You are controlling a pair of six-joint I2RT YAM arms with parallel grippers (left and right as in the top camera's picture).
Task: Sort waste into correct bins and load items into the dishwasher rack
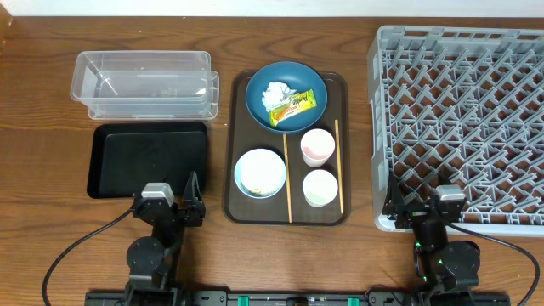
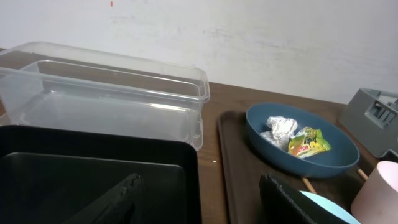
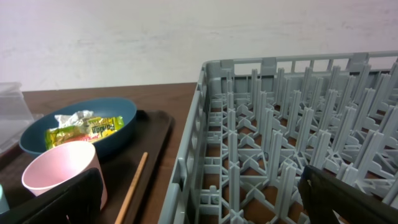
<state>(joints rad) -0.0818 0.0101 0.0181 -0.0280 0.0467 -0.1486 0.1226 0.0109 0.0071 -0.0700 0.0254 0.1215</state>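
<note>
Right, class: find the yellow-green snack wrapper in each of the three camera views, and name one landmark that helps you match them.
Overhead: the snack wrapper lies upper centre, in the dark-blue dish, beside the crumpled tissue.
Left wrist: the snack wrapper is right of centre, in the dish, right of the tissue.
Right wrist: the snack wrapper is far left, in the dish, behind the pink cup.
Shared landmark: the dark-blue dish.

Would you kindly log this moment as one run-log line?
left pincer: open, empty, by black tray | right pincer: open, empty, by rack | tissue, wrapper: in blue dish | rack: nothing loaded
</note>
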